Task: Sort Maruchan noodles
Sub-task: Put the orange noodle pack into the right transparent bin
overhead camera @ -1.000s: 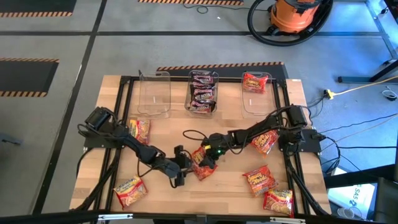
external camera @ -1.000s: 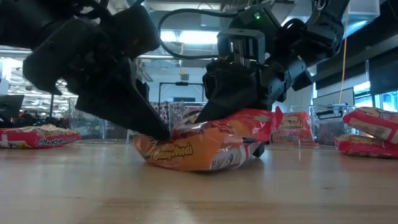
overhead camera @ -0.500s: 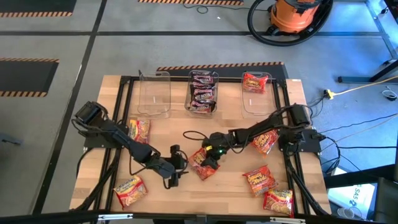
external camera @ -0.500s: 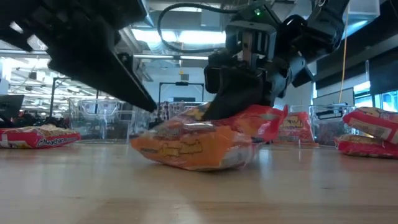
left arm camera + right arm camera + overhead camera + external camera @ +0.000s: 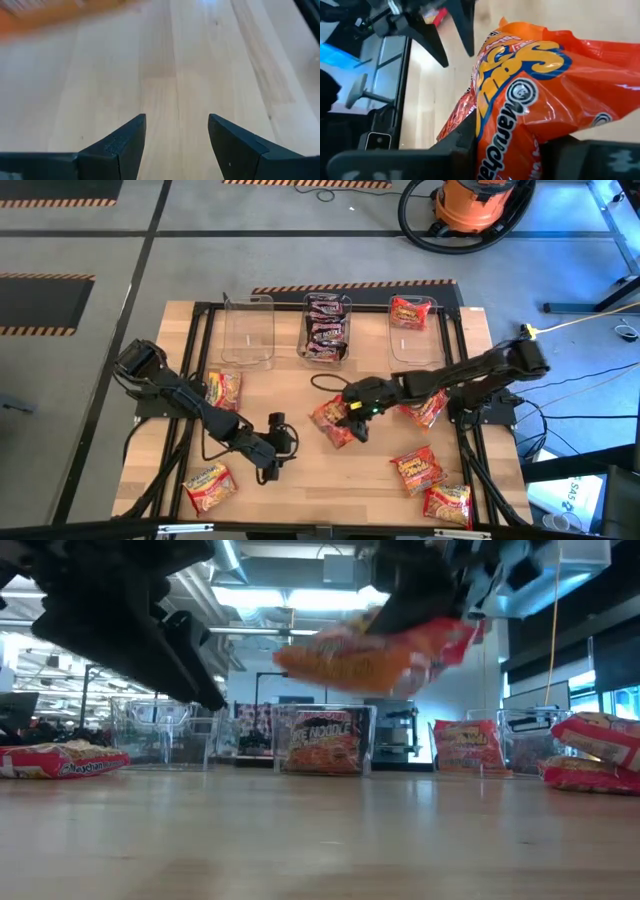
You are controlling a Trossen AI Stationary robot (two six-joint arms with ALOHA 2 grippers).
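Observation:
My right gripper (image 5: 350,412) is shut on an orange-red Maruchan noodle packet (image 5: 333,423) and holds it above the middle of the table; in the low view the packet (image 5: 370,652) hangs high over the wood. My left gripper (image 5: 280,445) stands open to the packet's left, nearer the front edge, with only bare table between its fingers (image 5: 176,135). Other red-orange packets lie flat on the table (image 5: 225,388), (image 5: 208,485), (image 5: 420,468). Along the far edge stand three clear tubs. My right gripper pinches the packet between its two fingers, at the end (image 5: 512,150) nearest the table's right side, where the crimped edge (image 5: 452,636) shows. The fingers slant down from the right. The packet is lifted clear and sticks out roughly level toward the left arm.
The left tub (image 5: 248,330) shows nothing inside, the middle tub (image 5: 327,328) holds dark packets, and the right tub (image 5: 412,315) holds a red one. More packets lie at the right (image 5: 428,408) and the near right corner (image 5: 447,502). A black frame (image 5: 200,340) borders the table.
My right gripper has risen and gone a little toward the far edge, lifting the packet clear of the table, where it lay before. My left gripper, which was against the packet's left side, has drawn back toward the table's left and risen slightly, staying open.

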